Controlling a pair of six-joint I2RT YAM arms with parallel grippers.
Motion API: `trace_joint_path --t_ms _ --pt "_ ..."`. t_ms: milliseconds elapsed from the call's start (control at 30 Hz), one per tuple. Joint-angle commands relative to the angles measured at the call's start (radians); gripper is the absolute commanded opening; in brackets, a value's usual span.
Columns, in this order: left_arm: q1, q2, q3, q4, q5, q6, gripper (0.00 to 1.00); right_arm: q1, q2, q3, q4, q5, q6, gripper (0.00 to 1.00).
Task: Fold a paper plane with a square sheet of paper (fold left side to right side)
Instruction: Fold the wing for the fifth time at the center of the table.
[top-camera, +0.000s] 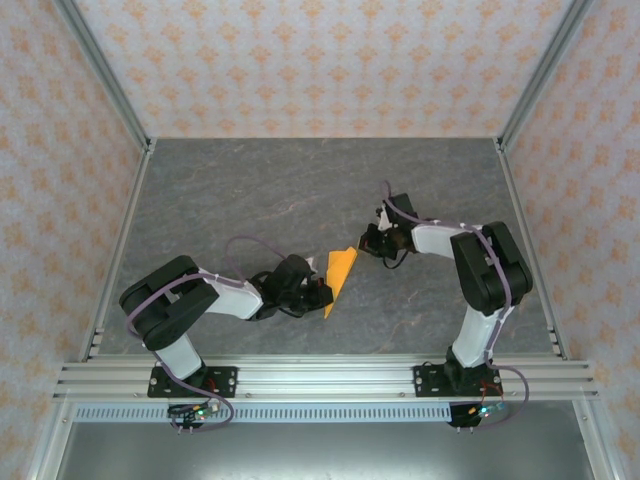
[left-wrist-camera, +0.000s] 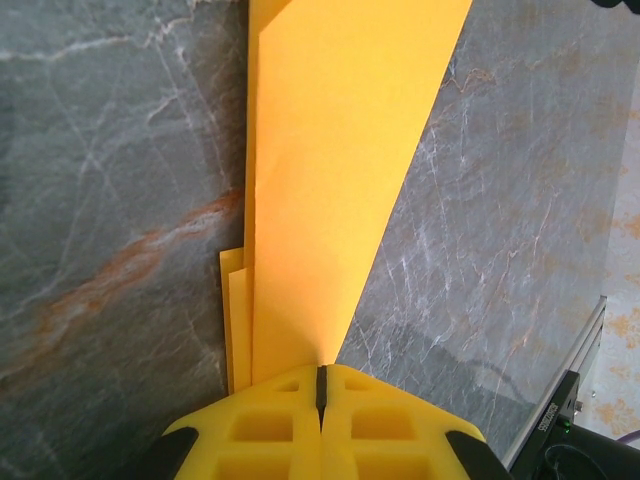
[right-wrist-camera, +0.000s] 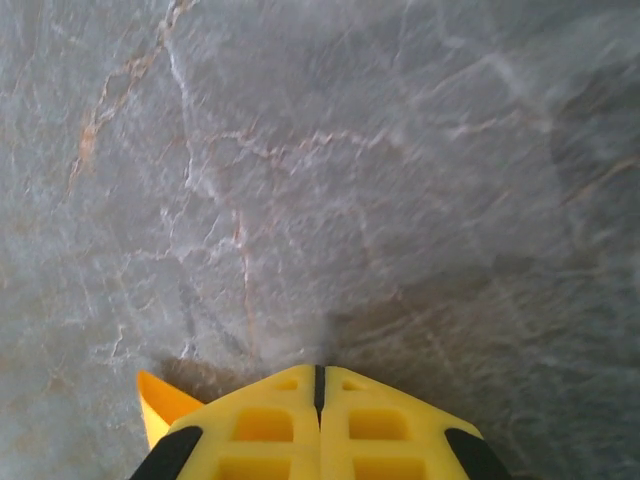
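The orange paper (top-camera: 342, 272) lies folded into a narrow, pointed wedge near the middle of the bench (top-camera: 250, 190), closer to the near edge than to the far one. Its long axis runs near to far and leans a little to the right, with the sharp point toward the near edge and the wide end toward the far right corner. In the left wrist view it fans out from the fingertips, and lower layers peep out along its left side. The left gripper (top-camera: 320, 291) sits at the paper's left side with its jaws closed. The top layer tapers straight into the seam between the tips, so it looks pinched there. The right gripper (top-camera: 372, 243) is at the wide end, its jaws closed on nothing over bare bench. One orange corner (right-wrist-camera: 158, 400) shows just beside its left finger. The bench top is grey stone-patterned with pale and rusty veins. Walls (top-camera: 320, 60) of pale paper with an orange floral print close it on three sides, behind aluminium posts, and an aluminium rail (top-camera: 330, 378) runs along the near edge. There is one piece of paper, two arms and two grippers.
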Motion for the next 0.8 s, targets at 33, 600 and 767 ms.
trace_joint_path --t_ms 33,600,767 --pt "-0.007 0.014 -0.048 -0.151 0.007 -0.007 0.00 -0.035 -0.008 0.044 -0.053 0.147 -0.050 0.05" --pt "-0.007 -0.025 -0.025 -0.188 0.002 0.024 0.00 0.234 -0.119 -0.132 0.179 0.072 0.202 0.05" --pt "-0.007 -0.047 -0.026 -0.196 0.006 0.033 0.00 0.239 -0.046 -0.130 0.167 0.103 0.209 0.05"
